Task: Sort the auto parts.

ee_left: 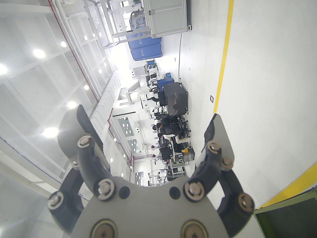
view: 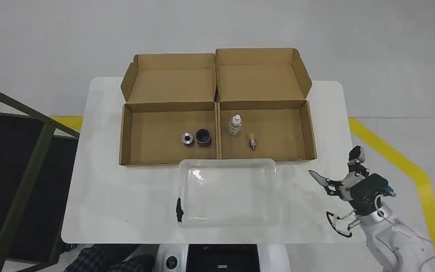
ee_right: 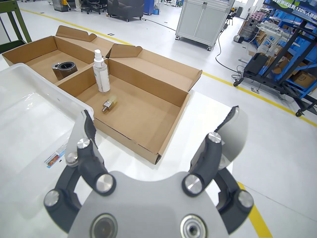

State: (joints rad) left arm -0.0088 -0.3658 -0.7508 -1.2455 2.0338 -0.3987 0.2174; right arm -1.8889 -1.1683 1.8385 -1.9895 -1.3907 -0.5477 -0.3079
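Observation:
Two open cardboard boxes stand side by side at the back of the white table. The left box (view: pixel 132 139) holds a silver metal ring (view: pixel 184 138) and a dark cylinder (view: pixel 202 136) (ee_right: pixel 64 70). In the right box (view: pixel 307 132) stand a small clear spray bottle (view: pixel 235 124) (ee_right: pixel 101 73) and a small metal fitting (view: pixel 252 142) (ee_right: pixel 109 104). My right gripper (view: pixel 323 197) (ee_right: pixel 161 112) is open and holds nothing, off the table's right front corner, right of the clear tray. My left gripper (ee_left: pixel 148 115) is open with nothing in it, pointed out at the room.
A clear plastic tray (view: pixel 228 204) (ee_right: pixel 29 105) sits in front of the boxes. A small black piece (view: pixel 179 209) lies at its front left edge. A green metal frame (view: pixel 27 170) stands left of the table. Yellow floor lines run on both sides.

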